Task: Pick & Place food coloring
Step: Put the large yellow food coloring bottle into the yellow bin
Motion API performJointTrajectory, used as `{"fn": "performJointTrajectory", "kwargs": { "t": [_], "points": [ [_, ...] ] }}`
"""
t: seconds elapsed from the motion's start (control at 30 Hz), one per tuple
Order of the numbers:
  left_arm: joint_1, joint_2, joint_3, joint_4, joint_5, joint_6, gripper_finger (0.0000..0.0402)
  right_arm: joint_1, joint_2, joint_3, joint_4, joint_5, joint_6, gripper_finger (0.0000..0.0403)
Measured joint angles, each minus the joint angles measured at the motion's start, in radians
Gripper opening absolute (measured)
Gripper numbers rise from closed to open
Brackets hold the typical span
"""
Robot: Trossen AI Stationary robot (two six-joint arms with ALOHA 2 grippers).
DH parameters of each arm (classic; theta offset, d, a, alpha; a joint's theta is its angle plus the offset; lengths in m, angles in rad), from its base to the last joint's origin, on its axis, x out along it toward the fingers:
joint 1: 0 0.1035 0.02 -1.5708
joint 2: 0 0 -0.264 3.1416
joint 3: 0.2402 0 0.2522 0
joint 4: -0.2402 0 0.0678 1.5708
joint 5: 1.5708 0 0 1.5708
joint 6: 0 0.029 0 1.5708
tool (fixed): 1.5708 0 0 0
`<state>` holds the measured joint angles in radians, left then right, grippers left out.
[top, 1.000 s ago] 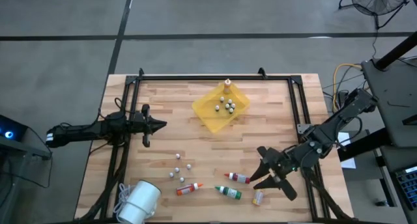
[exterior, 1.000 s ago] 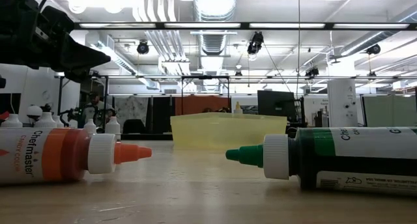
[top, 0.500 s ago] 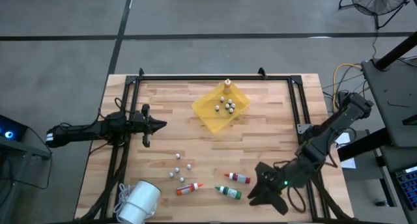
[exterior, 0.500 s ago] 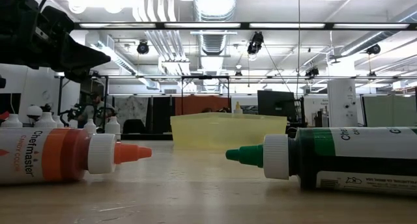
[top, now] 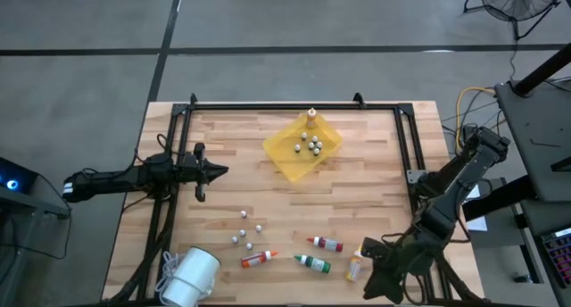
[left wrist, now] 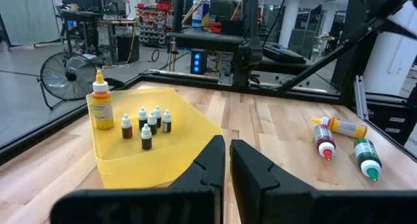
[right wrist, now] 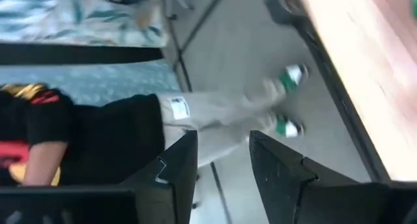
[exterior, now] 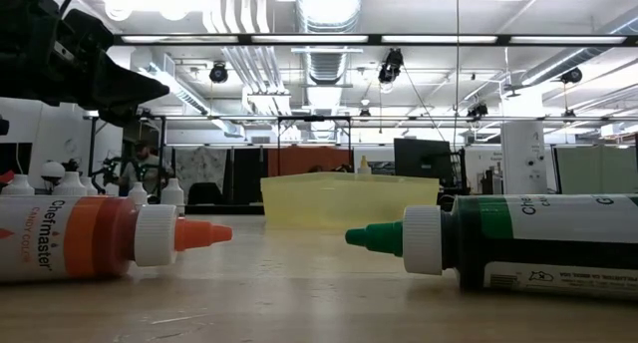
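Most bottles are not in the tray yet.
One orange-capped bottle (top: 311,115) stands in the yellow tray (top: 281,162); four food coloring bottles (top: 320,244) lie at 5 o'clock. The right gripper (top: 384,269) hangs nearby, fingers apart, empty. The left gripper (top: 214,171) waits at 9 o'clock, closed.

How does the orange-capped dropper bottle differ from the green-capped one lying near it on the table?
The orange-capped dropper bottle has an orange and white body; the green-capped dropper bottle has a dark green one. In the low view the orange-capped bottle's tip points right and the green-capped bottle's points left, so the tips face each other. Both lie on their sides on the wooden table, have white collars, and are not held.
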<state>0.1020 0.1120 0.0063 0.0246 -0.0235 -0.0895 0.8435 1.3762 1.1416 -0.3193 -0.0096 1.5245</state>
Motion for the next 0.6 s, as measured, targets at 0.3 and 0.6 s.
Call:
{"fn": "performJointTrajectory", "kwargs": {
  "t": [0.3, 0.6],
  "points": [
    [0.001, 0.000, 0.000, 0.000, 0.000, 0.000, 0.0000, 0.016, 0.000, 0.000, -0.145, -0.002, 0.252, 0.0129],
    [0.001, 0.000, 0.000, 0.000, 0.000, 0.000, 0.0000, 0.016, 0.000, -0.001, -0.319, 0.039, 0.539, 0.0123]
  ]
}}
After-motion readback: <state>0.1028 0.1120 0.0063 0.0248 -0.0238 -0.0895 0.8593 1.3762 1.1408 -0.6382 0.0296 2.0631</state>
